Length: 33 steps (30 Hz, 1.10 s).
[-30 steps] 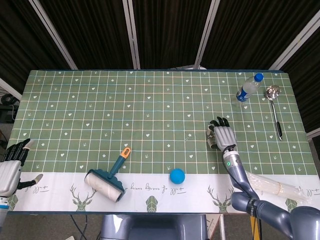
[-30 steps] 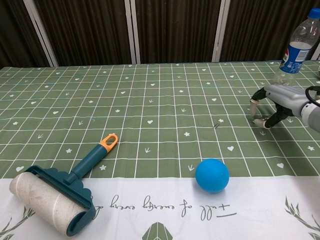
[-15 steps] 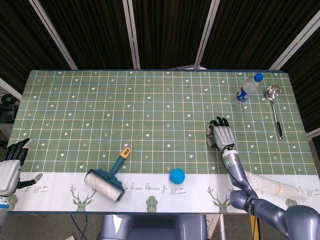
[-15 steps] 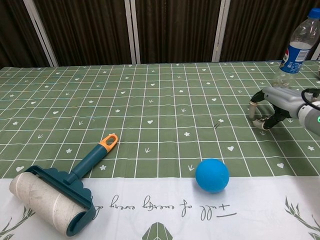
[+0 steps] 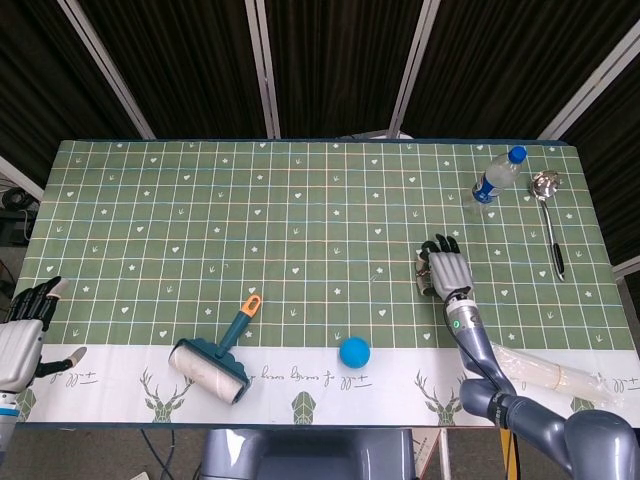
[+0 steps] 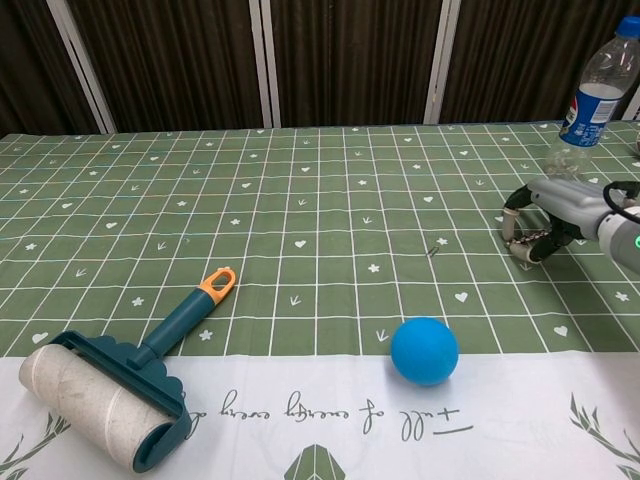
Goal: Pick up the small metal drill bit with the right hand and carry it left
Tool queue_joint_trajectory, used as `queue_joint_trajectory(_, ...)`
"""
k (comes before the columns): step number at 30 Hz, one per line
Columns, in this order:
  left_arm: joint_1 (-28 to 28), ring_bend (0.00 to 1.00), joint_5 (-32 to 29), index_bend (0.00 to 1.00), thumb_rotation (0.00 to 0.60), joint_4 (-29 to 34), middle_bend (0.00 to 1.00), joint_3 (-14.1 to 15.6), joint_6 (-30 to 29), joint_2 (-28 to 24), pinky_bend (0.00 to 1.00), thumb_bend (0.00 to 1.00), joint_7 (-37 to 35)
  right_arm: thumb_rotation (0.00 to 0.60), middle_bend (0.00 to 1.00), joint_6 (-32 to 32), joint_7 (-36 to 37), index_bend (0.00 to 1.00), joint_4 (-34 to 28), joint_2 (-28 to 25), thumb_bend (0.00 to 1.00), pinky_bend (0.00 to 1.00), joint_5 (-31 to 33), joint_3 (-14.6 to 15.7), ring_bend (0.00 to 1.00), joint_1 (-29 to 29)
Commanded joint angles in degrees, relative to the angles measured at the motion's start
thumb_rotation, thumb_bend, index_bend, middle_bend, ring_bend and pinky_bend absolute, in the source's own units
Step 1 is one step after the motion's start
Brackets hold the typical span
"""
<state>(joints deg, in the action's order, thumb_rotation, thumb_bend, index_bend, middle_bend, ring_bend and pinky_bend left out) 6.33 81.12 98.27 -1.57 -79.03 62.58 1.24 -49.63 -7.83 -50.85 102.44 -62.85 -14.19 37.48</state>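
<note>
A round, plain blue ball (image 6: 424,350) rests on the surface right at the edge where the green checked cloth meets the white border, well apart from the right hand (image 5: 445,270).

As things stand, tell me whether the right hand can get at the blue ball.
Probably yes: the right hand holds nothing, and only bare tablecloth lies between it and the blue ball.
</note>
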Motion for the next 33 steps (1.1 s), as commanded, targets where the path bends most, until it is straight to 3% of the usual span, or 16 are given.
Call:
queue_joint_trajectory(1,0.0,0.0,0.01,0.0,0.6,0.08,0.0,0.02,0.02,-0.03,0.0,0.15,-0.01,0.6,0.18,0.22,0.05,0.47,0.42,0.31,0.35,0.04,0.14,0.05,0.0,-0.08)
queue_joint_trajectory(18,0.12,0.0,-0.41,0.0,0.6,0.15,0.0,-0.08,0.22,0.03,0.0,0.15,0.06,0.6,0.18,-1.89,0.75,0.56,-1.45,0.57,0.4,0.04,-0.66,-0.85,0.0,-0.26)
queue_joint_trajectory(21,0.11,0.0,-0.46,0.0,0.6,0.19,0.0,-0.07,0.23,0.01,0.0,0.15,0.07,0.6,0.18,-2.16,1.27,0.56,-4.15,0.1,0.4,0.04,1.22,-2.53,0.0,-0.5)
queue_joint_trajectory(33,-0.04,0.0,-0.05,0.0,0.6,0.48,0.0,0.14,-0.03,-0.11,0.0,0.15,-0.22,0.6,0.18,-2.41,1.14,0.56,-19.84,-4.11,0.4,0.04,19.45,-14.05,0.0,-0.74)
